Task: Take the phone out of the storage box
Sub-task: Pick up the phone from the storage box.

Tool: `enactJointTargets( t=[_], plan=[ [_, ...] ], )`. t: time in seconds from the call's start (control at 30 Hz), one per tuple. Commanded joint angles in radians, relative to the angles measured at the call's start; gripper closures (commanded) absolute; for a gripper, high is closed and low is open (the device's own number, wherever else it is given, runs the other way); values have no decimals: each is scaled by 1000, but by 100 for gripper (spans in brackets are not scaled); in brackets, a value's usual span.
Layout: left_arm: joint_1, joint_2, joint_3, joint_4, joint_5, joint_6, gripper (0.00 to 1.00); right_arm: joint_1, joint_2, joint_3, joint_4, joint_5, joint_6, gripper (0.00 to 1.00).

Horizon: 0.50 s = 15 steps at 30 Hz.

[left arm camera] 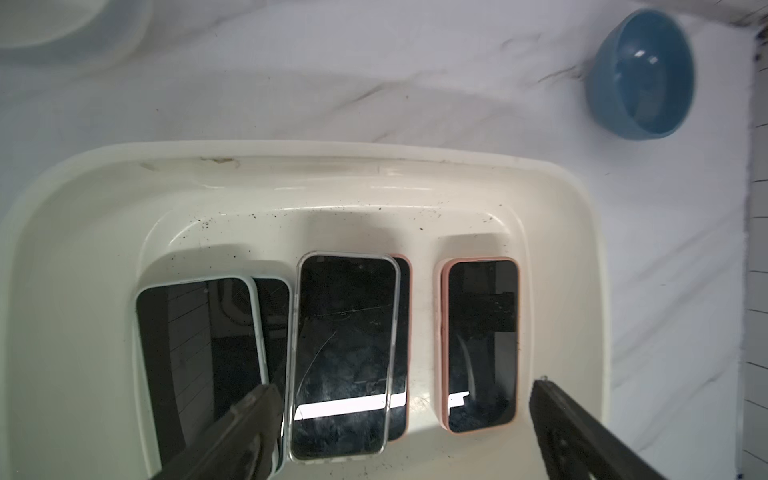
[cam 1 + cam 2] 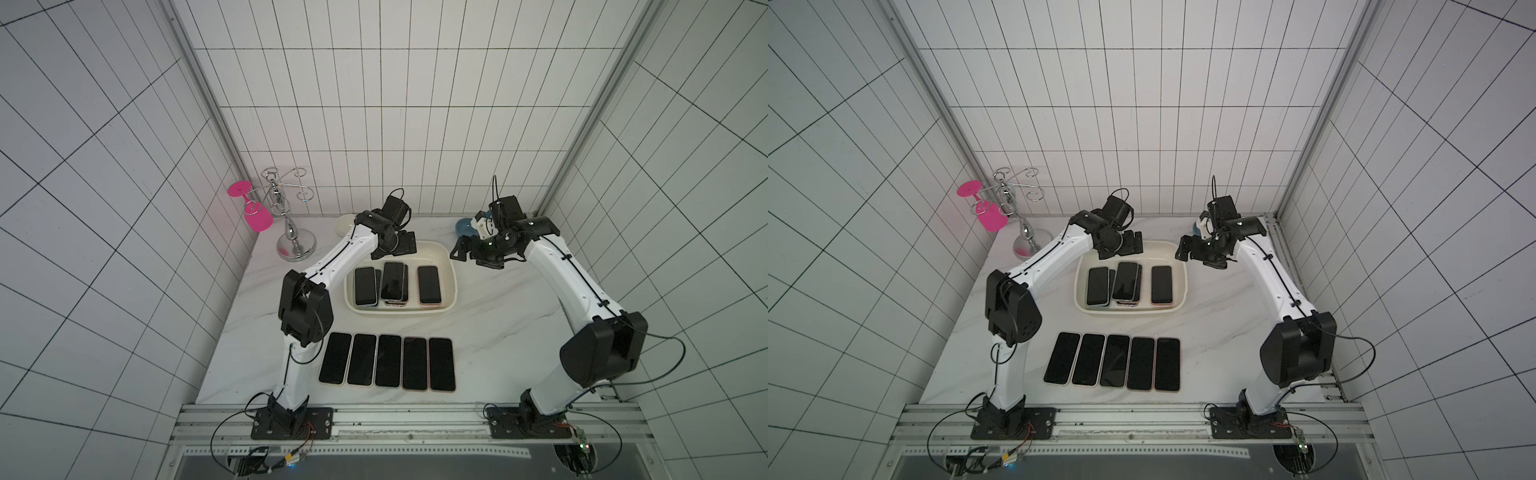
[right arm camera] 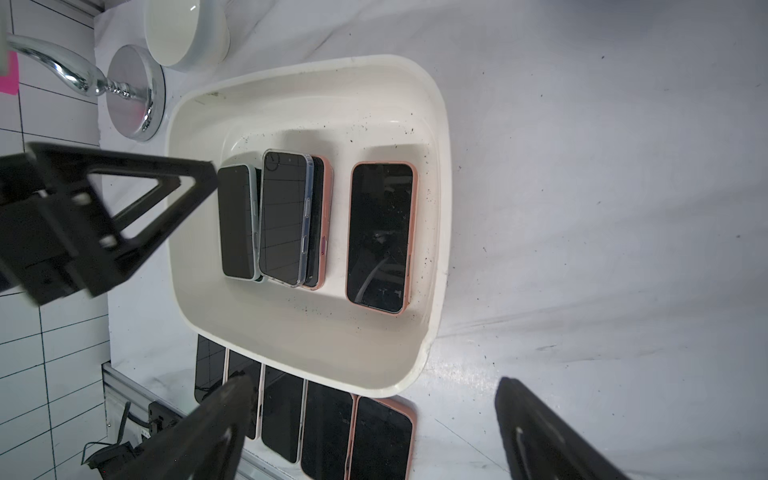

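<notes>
Spreading across the cell is a white, marble-veined tabletop (image 2: 498, 332), walled on three sides by white tile (image 2: 374, 104) and closed at the near edge by an aluminium rail (image 2: 407, 419) that carries both arm bases. The storage box (image 2: 454, 286) sits toward the far middle, with dark specks on its floor. Phones lie face up inside it: a pale-cased stack (image 2: 365, 286) at the left, a clear-cased phone (image 2: 393, 280) on top of the middle pile, and a pink-cased phone (image 2: 429, 284) alone at the right, apart from the others. Five more phones (image 2: 388, 361) lie in a tight row on the tabletop nearer the rail, with a bare strip between them and the box.

The left arm (image 2: 340, 253) reaches over the box's far left part. The left jaws stand wide above the phones, holding nothing. The right arm (image 2: 561, 270) ends just outside the box's far right corner, and the right jaws are wide and empty too.

A white bowl (image 2: 345, 224) and a blue bowl (image 2: 463, 227) sit by the back wall. A chrome glass rack (image 2: 291, 232) with a pink goblet (image 2: 257, 218) stands in the far left corner. The broadest bare stretch lies to the right of the box and the row.
</notes>
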Motion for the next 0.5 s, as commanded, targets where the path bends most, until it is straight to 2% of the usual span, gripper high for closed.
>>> enactJointTargets(
  t=[0.0,0.33,0.47],
  plan=[
    [-13,55,84,-106,-19,94,2,3,2,-39,-6,-19,-7,5],
    [-37,105,-34,-68,-19,127,2,2,11,-79,13,-48,-7,5],
    [-39,106,-73,-58,-55,113,2,3,11,-95,19,-60,-6,5]
  ],
)
